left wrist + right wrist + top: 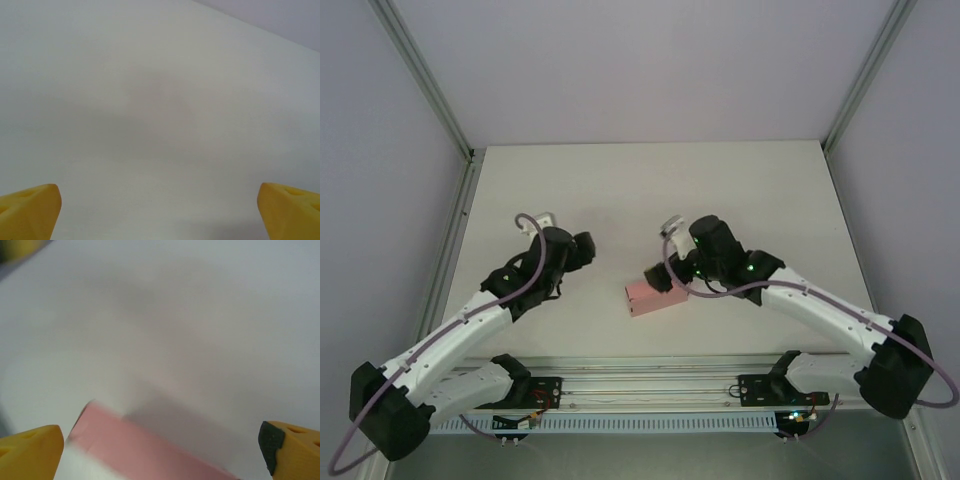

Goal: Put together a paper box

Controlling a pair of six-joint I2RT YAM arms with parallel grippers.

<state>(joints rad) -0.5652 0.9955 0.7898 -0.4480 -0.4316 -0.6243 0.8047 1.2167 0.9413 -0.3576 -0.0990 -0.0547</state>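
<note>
Now: box lies flat, both grippers spread

From the top external view, the box (655,297) sits on the table (620,180) about midway between the left and right edges and closer to the near edge than the far one. It is a small pink rectangular shape lying flat. The right gripper (658,278) reaches in from the right and hangs over the box's far side; it does not touch the card. The left gripper (586,250) is off to the box's left, apart from it, over bare table.

From the left wrist, two yellow fingertips (30,212) stand at the bottom corners, far apart, so the left gripper (160,215) is spread wide with nothing between them but pale table (160,100).

From the right wrist, the yellow fingertips (30,452) again sit at the bottom corners, so the right gripper (160,455) is spread too. The box (145,450) shows blurred and pink, low between them, with neither fingertip seen pressing on it. Its shadow falls on the table (175,315) just beyond.
</note>
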